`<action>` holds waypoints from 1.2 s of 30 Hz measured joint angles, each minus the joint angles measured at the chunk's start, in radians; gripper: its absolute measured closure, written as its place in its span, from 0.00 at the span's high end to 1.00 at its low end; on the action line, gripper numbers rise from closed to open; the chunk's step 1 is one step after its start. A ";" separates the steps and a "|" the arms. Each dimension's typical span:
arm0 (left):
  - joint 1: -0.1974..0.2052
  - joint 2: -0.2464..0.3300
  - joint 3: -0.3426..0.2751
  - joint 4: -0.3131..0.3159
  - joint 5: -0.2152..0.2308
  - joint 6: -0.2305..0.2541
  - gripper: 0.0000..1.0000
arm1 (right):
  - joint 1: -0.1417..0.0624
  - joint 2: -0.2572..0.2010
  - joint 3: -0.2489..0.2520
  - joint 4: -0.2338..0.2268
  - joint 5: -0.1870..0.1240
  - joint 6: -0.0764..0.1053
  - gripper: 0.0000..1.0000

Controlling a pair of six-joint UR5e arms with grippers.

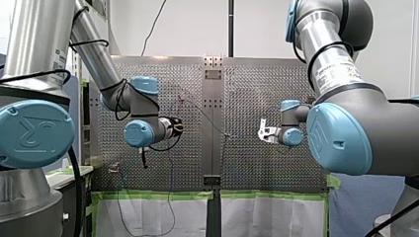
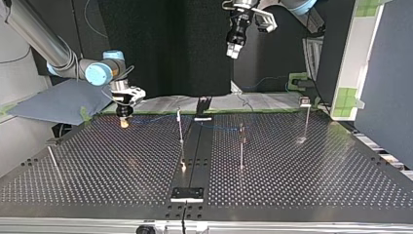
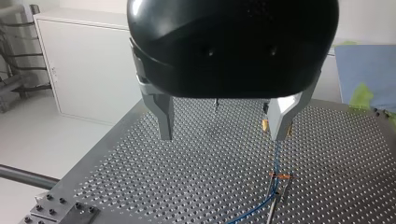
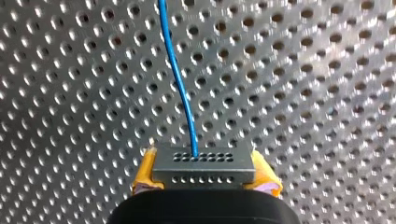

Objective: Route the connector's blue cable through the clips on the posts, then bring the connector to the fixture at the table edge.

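Note:
In the right wrist view my right gripper is shut with its yellow pads on a grey connector with rows of small holes. The blue cable leaves the connector and runs ahead over the perforated plate. At the top view's left that gripper hangs low near the table's far edge, and the cable stretches from it past two thin posts. My left gripper is high above the table, open and empty. Under it the cable passes an orange clip.
A third post stands at the top view's right and a bare slanted rod at its left. A dark rail runs down the table's middle, with a black bracket at the near edge and another at the far edge.

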 joint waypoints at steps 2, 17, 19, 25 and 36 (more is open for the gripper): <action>0.001 0.000 0.000 -0.004 0.000 0.000 1.00 | -0.006 -0.014 0.000 0.018 0.017 -0.001 0.02; 0.007 0.000 -0.001 -0.015 0.002 0.000 1.00 | -0.028 -0.146 0.000 0.138 0.112 0.018 0.02; 0.008 0.000 -0.001 -0.015 0.002 0.000 1.00 | -0.031 -0.162 0.000 0.149 0.114 0.020 0.02; 0.010 0.000 -0.001 -0.015 0.002 0.000 1.00 | -0.039 -0.213 -0.001 0.164 0.120 0.029 0.02; 0.019 0.000 0.001 -0.024 0.003 0.001 1.00 | -0.064 -0.306 -0.003 0.165 0.129 0.030 0.02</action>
